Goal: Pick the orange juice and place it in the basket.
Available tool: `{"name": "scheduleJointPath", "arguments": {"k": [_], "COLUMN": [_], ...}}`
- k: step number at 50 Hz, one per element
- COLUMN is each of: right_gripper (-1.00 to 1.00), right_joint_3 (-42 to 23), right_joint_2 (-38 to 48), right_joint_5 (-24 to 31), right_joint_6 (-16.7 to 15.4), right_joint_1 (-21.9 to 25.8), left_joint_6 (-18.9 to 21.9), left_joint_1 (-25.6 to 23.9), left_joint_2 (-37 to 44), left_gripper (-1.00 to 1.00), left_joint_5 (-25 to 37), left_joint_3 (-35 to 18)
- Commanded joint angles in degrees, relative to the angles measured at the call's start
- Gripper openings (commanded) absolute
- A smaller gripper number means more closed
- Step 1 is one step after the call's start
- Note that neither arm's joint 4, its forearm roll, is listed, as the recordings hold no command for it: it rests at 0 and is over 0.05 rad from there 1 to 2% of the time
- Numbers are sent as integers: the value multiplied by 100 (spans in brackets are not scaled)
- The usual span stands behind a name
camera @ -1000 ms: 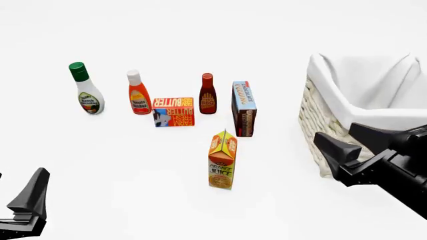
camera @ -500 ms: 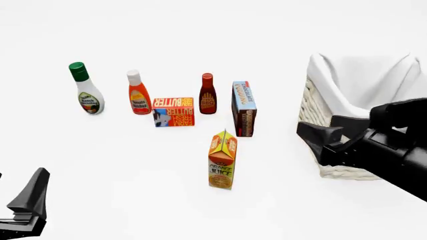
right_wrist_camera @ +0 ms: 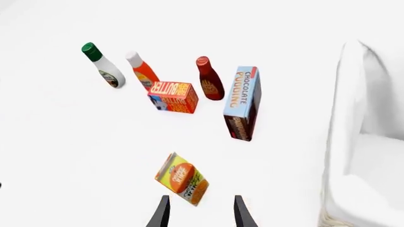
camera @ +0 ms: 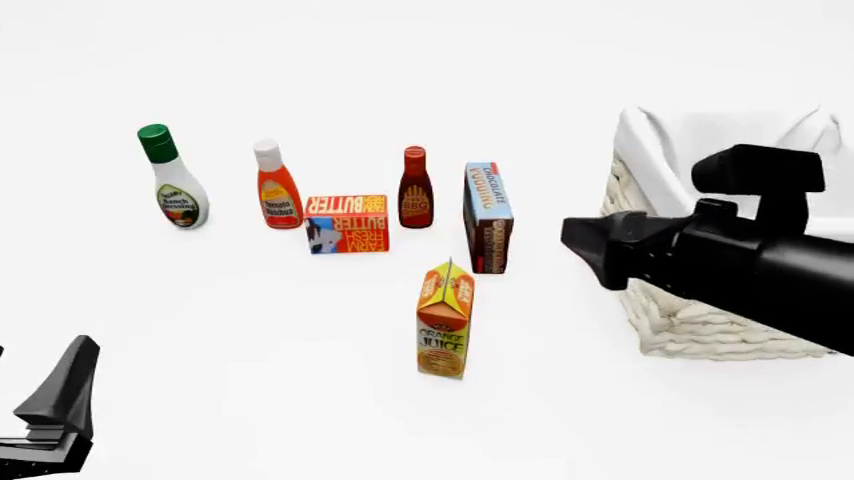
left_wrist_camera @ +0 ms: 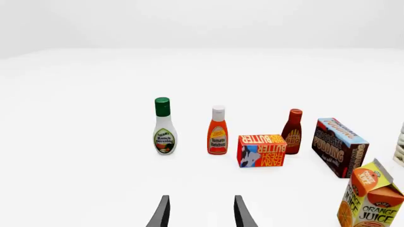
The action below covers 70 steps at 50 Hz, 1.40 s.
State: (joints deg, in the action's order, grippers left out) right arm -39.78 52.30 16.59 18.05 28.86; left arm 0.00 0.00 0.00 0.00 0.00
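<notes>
Here the basket holds only liner; orange juice stands outside; both tools gape, holding nothing.

On the bench a back row runs left to right: ranch bottle, ketchup, BBQ bottle, pudding box. The butter box lies just before the gap between ketchup and BBQ bottle. The juice stands alone nearer the arms, before and slightly left of the pudding box, apart from it. The basket sits at the right, well apart from the row. The right arm reaches in front of the basket, to the juice's right and apart from it. The left fingers sit at the near left corner.
</notes>
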Motion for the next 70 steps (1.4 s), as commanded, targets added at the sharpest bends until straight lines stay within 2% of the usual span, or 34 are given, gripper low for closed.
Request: {"name": "scheduleJointPath", "arguments": {"k": [1, 2, 4, 6, 7, 9, 15, 17, 20, 21, 24, 28, 29, 32, 35, 38, 45, 47, 48, 50, 51, 53, 54, 61, 70], "right_gripper": [100, 100, 100, 100, 100, 100, 100, 100, 100, 100, 100, 100, 100, 100, 100, 100, 100, 100, 100, 100, 100, 100, 100, 100, 100], "right_joint_3": [-374, -357, -405, -392, -414, -421, -507, -510, -575, -568, -549, -588, -572, -655, -699, -758, -745, -856, -864, -953, -924, -1040, -1016, -1172, -1384], "right_joint_2": [461, 466, 622, 690, 742, 810, 921, 946, 1006, 1036, 1102, 1243, 1263, 1360, 1439, 1496, 1659, 1782, 1817, 1927, 1931, 2052, 2055, 2257, 2498], "right_joint_5": [157, 96, 84, 13, 29, -11, 19, 5, 52, 34, 9, 35, 0, 91, 92, 153, 68, 166, 124, 178, 113, 194, 151, 171, 263], "right_joint_6": [295, 475, 507, 763, 727, 911, 1040, 1196, 1208, 1355, 1522, 1556, 1757, 1637, 1828, 1794, 2070, 1965, 2059, 2010, 2177, 2067, 2165, 2235, 2221], "right_joint_1": [74, 122, 205, 310, 281, 332, 302, 321, 293, 292, 312, 328, 324, 322, 288, 274, 310, 300, 345, 345, 416, 390, 420, 491, 531], "left_joint_6": [0, 0, 0, 0, 0, 0, 0, 0, 0, 0, 0, 0, 0, 0, 0, 0, 0, 0, 0, 0, 0, 0, 0, 0, 0], "left_joint_1": [0, 0, 0, 0, 0, 0, 0, 0, 0, 0, 0, 0, 0, 0, 0, 0, 0, 0, 0, 0, 0, 0, 0, 0, 0], "left_joint_2": [0, 0, 0, 0, 0, 0, 0, 0, 0, 0, 0, 0, 0, 0, 0, 0, 0, 0, 0, 0, 0, 0, 0, 0, 0], "left_gripper": [100, 100, 100, 100, 100, 100, 100, 100, 100, 100, 100, 100, 100, 100, 100, 100, 100, 100, 100, 100, 100, 100, 100, 100, 100], "left_joint_5": [0, 0, 0, 0, 0, 0, 0, 0, 0, 0, 0, 0, 0, 0, 0, 0, 0, 0, 0, 0, 0, 0, 0, 0, 0], "left_joint_3": [0, 0, 0, 0, 0, 0, 0, 0, 0, 0, 0, 0, 0, 0, 0, 0, 0, 0, 0, 0, 0, 0, 0, 0, 0]}}
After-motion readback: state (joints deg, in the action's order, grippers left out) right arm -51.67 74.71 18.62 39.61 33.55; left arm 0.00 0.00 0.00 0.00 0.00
